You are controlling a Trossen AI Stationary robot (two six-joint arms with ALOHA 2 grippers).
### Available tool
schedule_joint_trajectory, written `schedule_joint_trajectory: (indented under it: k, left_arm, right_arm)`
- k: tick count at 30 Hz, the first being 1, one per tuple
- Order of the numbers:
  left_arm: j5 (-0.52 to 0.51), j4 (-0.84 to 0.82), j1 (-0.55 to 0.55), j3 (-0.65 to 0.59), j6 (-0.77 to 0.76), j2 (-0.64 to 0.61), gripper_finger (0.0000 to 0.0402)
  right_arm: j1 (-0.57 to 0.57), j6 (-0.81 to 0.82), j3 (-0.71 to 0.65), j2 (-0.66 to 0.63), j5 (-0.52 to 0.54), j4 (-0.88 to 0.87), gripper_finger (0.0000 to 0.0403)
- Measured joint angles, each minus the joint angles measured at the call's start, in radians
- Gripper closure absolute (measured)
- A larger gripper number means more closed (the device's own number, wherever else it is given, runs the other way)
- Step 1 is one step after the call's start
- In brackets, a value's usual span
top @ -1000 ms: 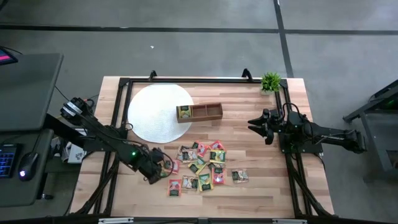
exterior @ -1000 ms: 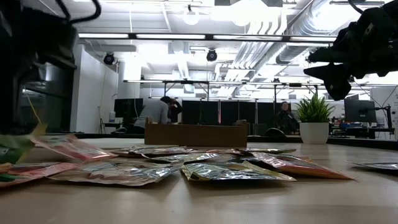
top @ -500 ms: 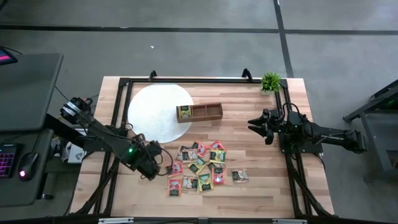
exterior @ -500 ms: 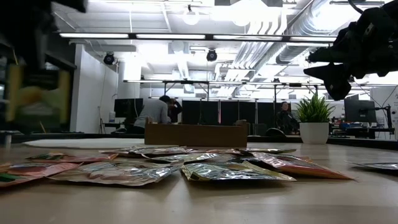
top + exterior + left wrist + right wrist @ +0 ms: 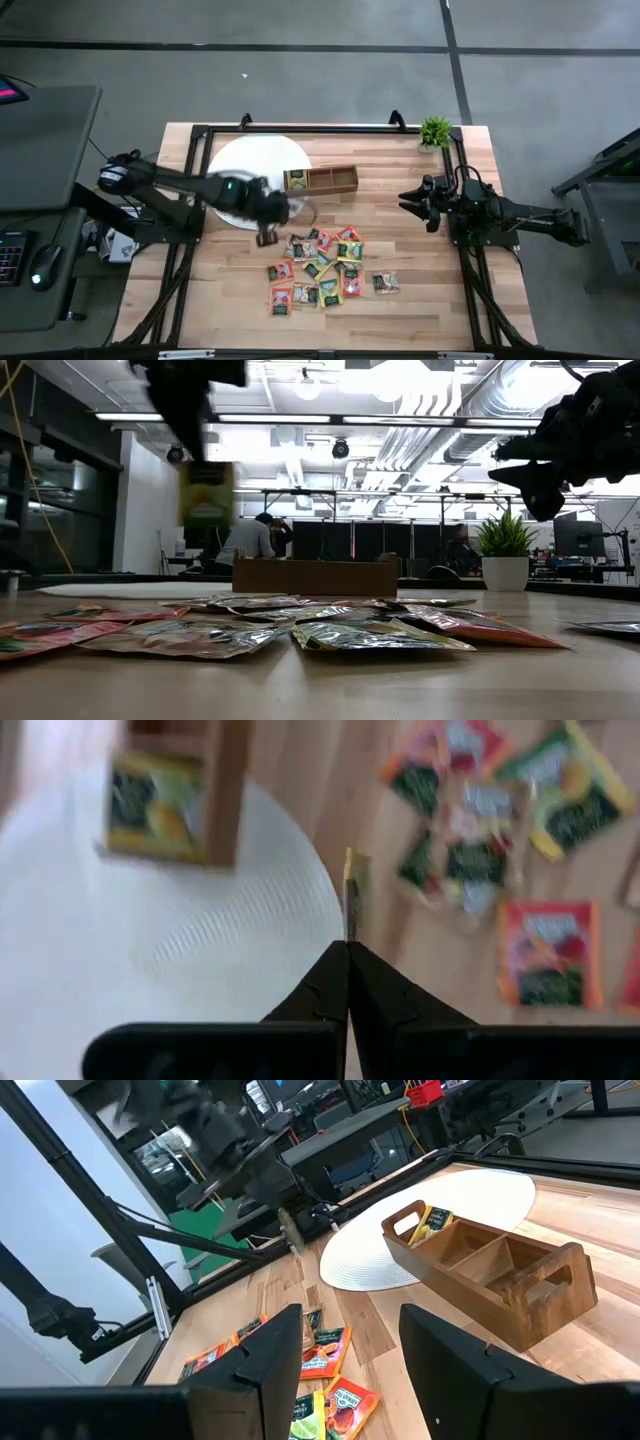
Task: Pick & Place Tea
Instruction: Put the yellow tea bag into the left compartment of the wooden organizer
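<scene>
High view: the left gripper [image 5: 268,236] hangs over the counter [image 5: 420,300] at the white round mat's [image 5: 240,165] near edge, beside the wooden tray [image 5: 320,180]; loose tea packets [image 5: 325,268] lie scattered mid-counter.

Low view: a yellow-green packet [image 5: 205,493] hangs above the counter.

Left wrist view: the fingers are clenched on that packet's edge.

Right wrist view: the right gripper [image 5: 350,1345], released, waits near the right edge.

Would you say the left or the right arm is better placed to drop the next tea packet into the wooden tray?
Left. The left gripper is shut on a yellow tea packet, held above the table beside the tray. The right gripper is open, empty, and waits off to the side.
</scene>
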Motion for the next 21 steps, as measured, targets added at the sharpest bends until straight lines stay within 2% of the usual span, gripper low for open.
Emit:
schedule_joint_trajectory:
  k: [4,10,16,21]
  left_arm:
    - [0.061,0.087,0.152,0.01,0.192,0.0,0.0401]
    - [0.146,0.187,0.336,0.011,0.377,0.0,0.0401]
    - [0.244,0.247,0.468,0.012,0.511,0.005,0.0401]
    - [0.316,0.257,0.538,0.013,0.576,0.057,0.0401]
  right_arm:
    - [0.0,0.0,0.0,0.0,0.0,0.0,0.0238]
    - [0.0,0.0,0.0,0.0,0.001,0.0,0.0238]
    - [0.0,0.0,0.0,0.0,0.002,0.0,0.0238]
    - [0.0,0.0,0.0,0.0,0.002,0.0,0.0238]
